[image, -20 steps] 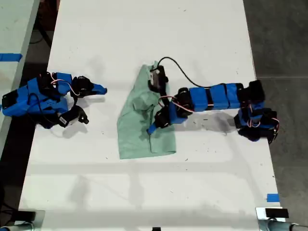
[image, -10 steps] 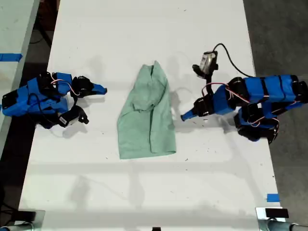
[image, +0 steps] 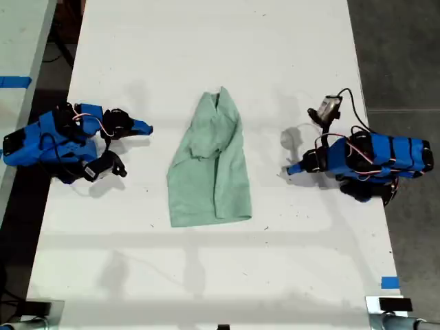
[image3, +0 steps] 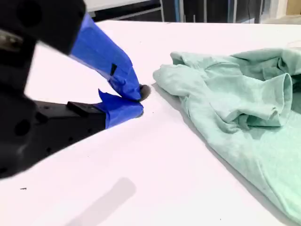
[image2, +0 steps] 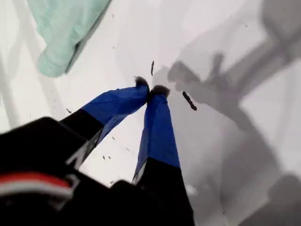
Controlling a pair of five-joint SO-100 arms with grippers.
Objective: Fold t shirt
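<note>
The t shirt is pale mint green and lies in a long, narrow fold at the middle of the white table, its neck end toward the far edge. My first gripper rests low on the table at the exterior view's right, a hand's width clear of the shirt. Its blue jaws are shut on nothing, with a shirt edge beyond them. At the exterior view's left lies my second gripper, shut and empty, pointing at the shirt's rumpled neck end without touching it.
Both blue arms lie folded near the table's side edges in the exterior view. A blue tape mark sits near the table's front corner at that view's right. A second surface with blue tape stands past the left edge. Dark floor surrounds the table.
My first gripper was down on the shirt's lower part a second ago. It has pulled away to the exterior view's right and settled on the table. The shirt and second arm stayed still.
</note>
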